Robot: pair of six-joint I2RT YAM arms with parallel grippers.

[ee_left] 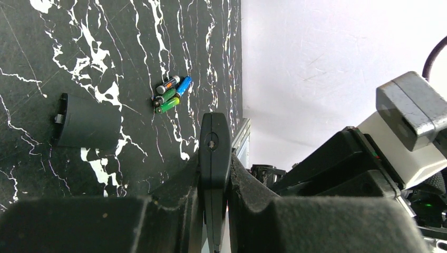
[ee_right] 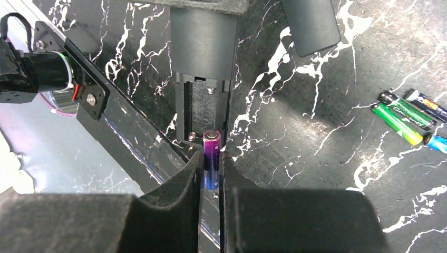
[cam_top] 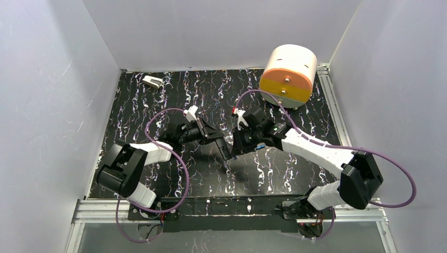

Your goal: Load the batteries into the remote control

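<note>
From above, the two arms meet over the middle of the black marbled worktop (cam_top: 274, 174). The left hand (cam_top: 212, 135) is clamped on the dark remote control (cam_top: 225, 150), and the right hand (cam_top: 237, 144) is closed in just beside it. A cream-and-orange drum (cam_top: 289, 74) stands well apart at the far right. The left wrist view shows the remote edge-on between the fingers, gripped across its thin sides. It looks like stiff, light plastic that could slide lengthwise in the grip if pushed hard on its end. Beyond it, the loose batteries (ee_left: 171, 94) lie bunched and touching near where the worktop meets the white wall (ee_left: 327, 63). The detached battery cover (ee_left: 87, 121) lies to their left. In the right wrist view, the right hand pinches a purple-blue battery (ee_right: 211, 158) by its rear half, leaving the nose bare. The nose sits at the near end of the open bay (ee_right: 203, 108), with the spring (ee_right: 211, 90) at the far end. The cell looks small, hard and smooth, so it is likely to roll or slip. The bay walls leave little room sideways, while the worktop to the right of the remote offers space for moving.
</note>
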